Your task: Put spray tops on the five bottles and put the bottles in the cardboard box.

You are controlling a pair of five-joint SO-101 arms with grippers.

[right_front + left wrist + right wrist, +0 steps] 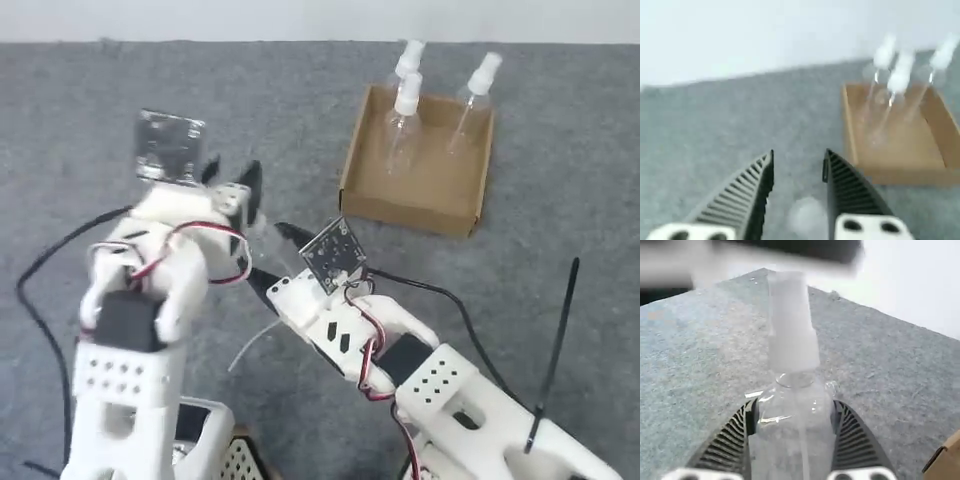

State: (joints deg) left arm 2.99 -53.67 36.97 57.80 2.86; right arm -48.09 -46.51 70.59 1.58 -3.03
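My right gripper (793,412) is shut on a clear bottle (790,445) whose white spray top (792,330) stands upright on its neck. In the high view the right gripper (272,258) sits mid-table, with my left gripper (232,180) just behind and left of it. The left gripper (797,175) is open, and a blurred pale shape (807,217) lies low between its fingers. The cardboard box (415,210) stands at the back right, also seen as the box (900,175). Three capped bottles (405,115) stand inside it, the same bottles (900,85).
Grey carpet (560,200) covers the table. A thin white tube (250,345) lies on it beside the right arm. Black cables (560,330) trail at the right and lower left. A corner of the box (945,460) shows near the right gripper.
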